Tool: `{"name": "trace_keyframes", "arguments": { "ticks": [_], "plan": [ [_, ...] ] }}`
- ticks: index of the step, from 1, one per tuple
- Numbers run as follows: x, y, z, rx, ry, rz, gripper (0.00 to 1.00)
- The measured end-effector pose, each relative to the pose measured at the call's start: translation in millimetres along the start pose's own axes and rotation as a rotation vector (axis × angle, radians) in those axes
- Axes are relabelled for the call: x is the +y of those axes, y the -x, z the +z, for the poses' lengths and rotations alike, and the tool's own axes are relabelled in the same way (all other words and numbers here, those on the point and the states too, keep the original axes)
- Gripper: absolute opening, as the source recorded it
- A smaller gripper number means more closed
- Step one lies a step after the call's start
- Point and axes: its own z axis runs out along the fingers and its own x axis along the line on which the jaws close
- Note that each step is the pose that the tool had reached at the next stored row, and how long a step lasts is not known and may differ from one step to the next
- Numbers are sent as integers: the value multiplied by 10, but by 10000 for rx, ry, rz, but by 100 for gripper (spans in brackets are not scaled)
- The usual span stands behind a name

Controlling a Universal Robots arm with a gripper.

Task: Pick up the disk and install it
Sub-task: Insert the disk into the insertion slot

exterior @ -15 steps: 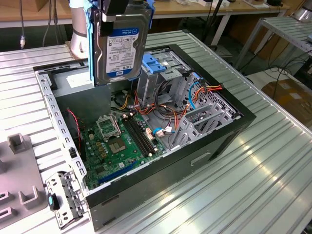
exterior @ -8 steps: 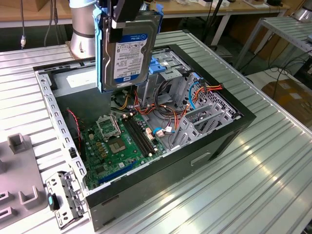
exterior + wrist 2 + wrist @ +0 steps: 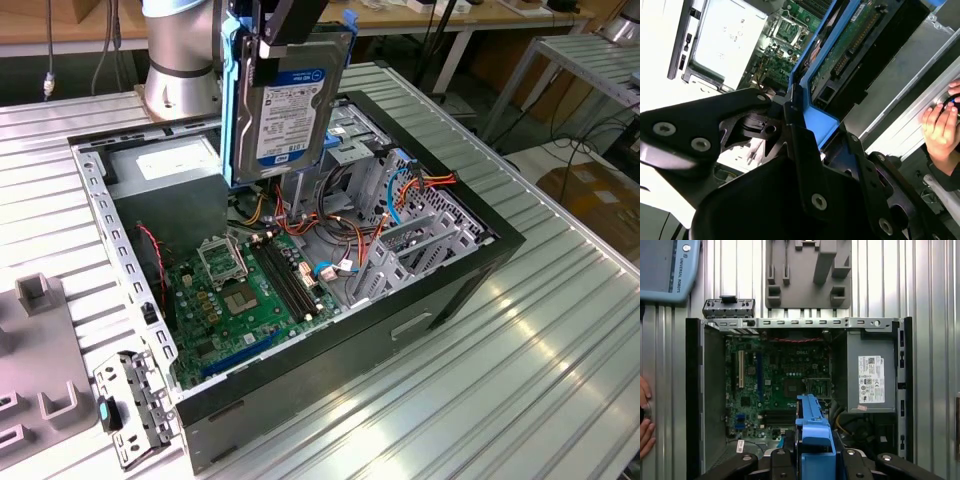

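Ribbed aluminium surface (image 3: 560, 330) runs under everything. On it an open computer case (image 3: 440, 295) lies on its side, its motherboard (image 3: 240, 295) facing up. The grey power supply (image 3: 165, 160) sits at the end nearest the arm's base (image 3: 180, 60), and a metal drive cage (image 3: 352, 135) sits toward the exterior view's right.

Your disk (image 3: 287, 105) is off the surface. It hangs upright in the air over the case, label toward the exterior camera, with its lower edge just above the orange and red cables (image 3: 335, 225) beside the cage. The jaws are clenched on its upper end, gripping across the disk's thickness.

Treat the disk as dense for its size and fully rigid: it will not give, so any knock goes straight into it. The metal shell looks smooth and probably slippery. The plastic rails should offer better purchase, though they may flex a little.

The second wrist view shows a bare green circuit board (image 3: 840, 55) on the back face, with a connector at one end. Both are poor places to press, and you have it by its broad faces, not by the edges and rails.

Mind the person's hand (image 3: 940, 125) close beside the case.
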Motion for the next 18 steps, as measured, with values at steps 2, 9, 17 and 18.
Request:
{"name": "trace_keyframes", "arguments": {
  "ticks": [2,9,17,18],
  "plan": [
    [0,-16,1,0,-1,0,37],
    [-4,-201,5,1,-1,0,37],
    [-163,-400,25,2,-1,0,37],
    [-204,-403,25,3,0,0,37]
  ]
}}
